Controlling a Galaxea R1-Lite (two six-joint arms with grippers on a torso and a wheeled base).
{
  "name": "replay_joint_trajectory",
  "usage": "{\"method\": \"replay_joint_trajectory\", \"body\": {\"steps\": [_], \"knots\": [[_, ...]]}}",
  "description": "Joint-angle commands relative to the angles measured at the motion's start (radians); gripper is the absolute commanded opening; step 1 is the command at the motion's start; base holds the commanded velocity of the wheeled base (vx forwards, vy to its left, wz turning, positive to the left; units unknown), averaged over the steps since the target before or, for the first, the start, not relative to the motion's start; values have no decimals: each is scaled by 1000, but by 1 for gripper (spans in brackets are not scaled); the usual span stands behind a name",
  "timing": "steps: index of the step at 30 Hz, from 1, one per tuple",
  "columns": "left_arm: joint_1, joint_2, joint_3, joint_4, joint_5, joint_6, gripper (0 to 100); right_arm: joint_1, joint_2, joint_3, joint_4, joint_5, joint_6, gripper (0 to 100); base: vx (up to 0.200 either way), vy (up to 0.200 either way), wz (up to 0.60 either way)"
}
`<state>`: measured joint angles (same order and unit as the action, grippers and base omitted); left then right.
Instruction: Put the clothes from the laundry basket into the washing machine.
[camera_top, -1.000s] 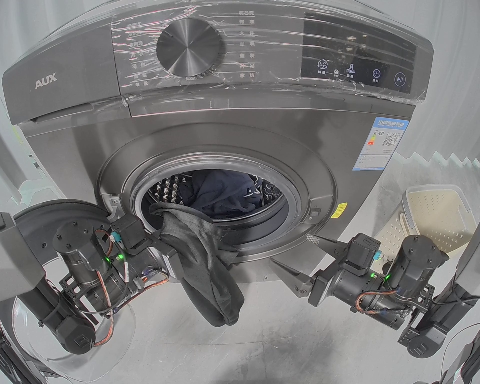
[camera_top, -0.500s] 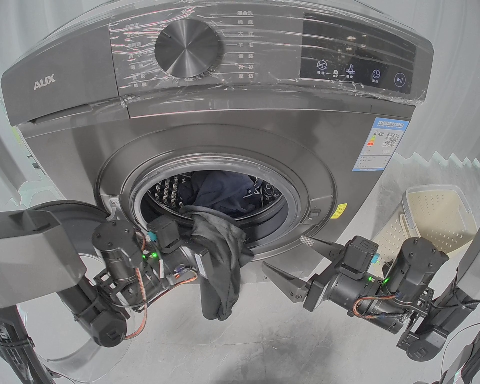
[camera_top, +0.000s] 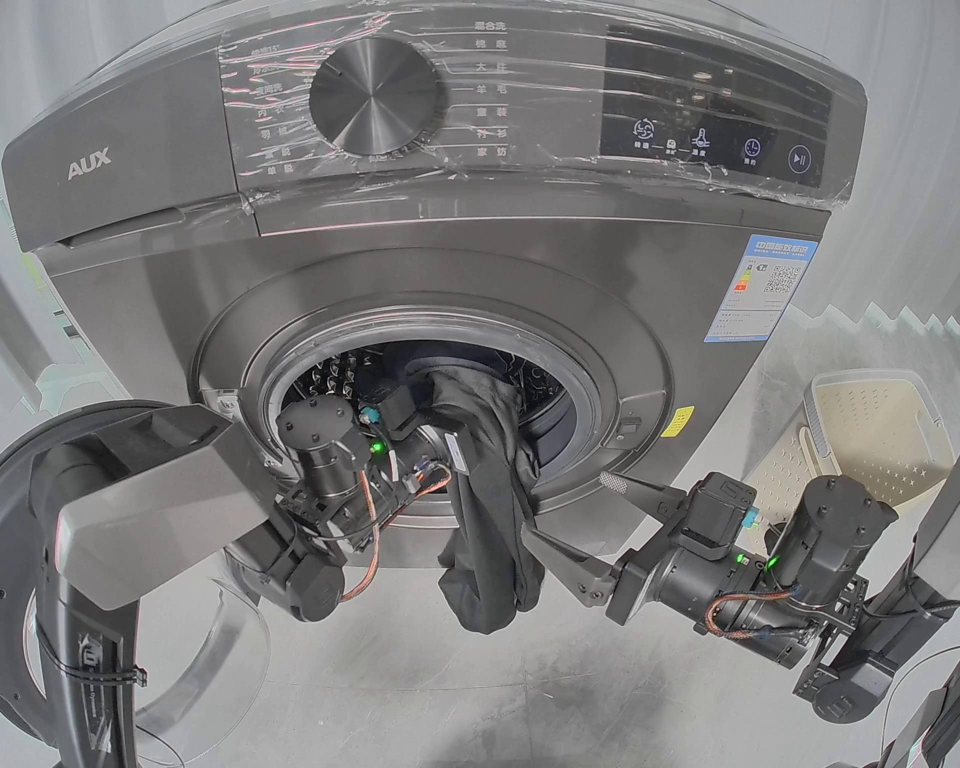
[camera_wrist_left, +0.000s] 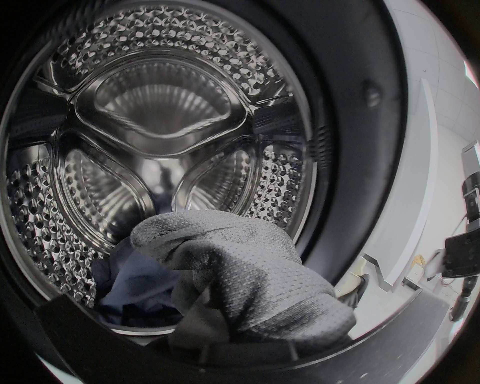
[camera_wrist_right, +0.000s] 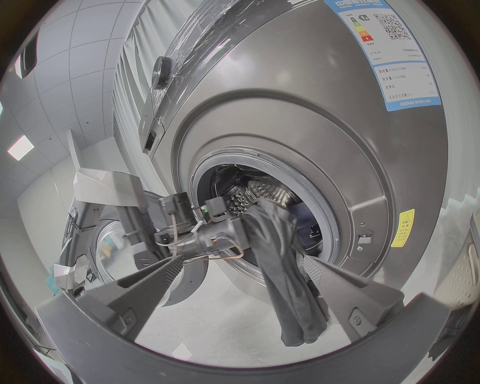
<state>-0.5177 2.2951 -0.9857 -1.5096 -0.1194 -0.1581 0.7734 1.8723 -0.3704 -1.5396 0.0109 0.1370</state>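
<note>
Currently, centre-left, the left gripper (camera_top: 435, 440) sits in the grey steel washing machine's (camera_top: 500, 260) mouth, holding the dark grey knit garment (camera_top: 490, 500). Half of it hangs outside; loading seemingly needs a deeper push. Lower right, the right gripper (camera_top: 590, 525) gapes empty.

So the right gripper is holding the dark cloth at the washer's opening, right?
Not quite. It is the left gripper that holds the dark cloth at the washer's opening. The right gripper is open and holds nothing. The head view shows it.
</note>
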Motion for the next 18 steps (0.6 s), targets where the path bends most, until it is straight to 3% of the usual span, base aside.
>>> {"method": "replay_joint_trajectory", "body": {"steps": [1, 10, 18], "knots": [[34, 172, -234, 85, 18, -8, 0, 1, 1, -5, -1, 1, 0, 100, 0, 0, 0], [47, 270, -551, 305, 33, -11, 0, 1, 2, -5, -1, 1, 0, 100, 0, 0, 0], [84, 394, -958, 526, 139, -12, 0, 0, 1, -5, -1, 3, -2, 100, 0, 0, 0]]}}
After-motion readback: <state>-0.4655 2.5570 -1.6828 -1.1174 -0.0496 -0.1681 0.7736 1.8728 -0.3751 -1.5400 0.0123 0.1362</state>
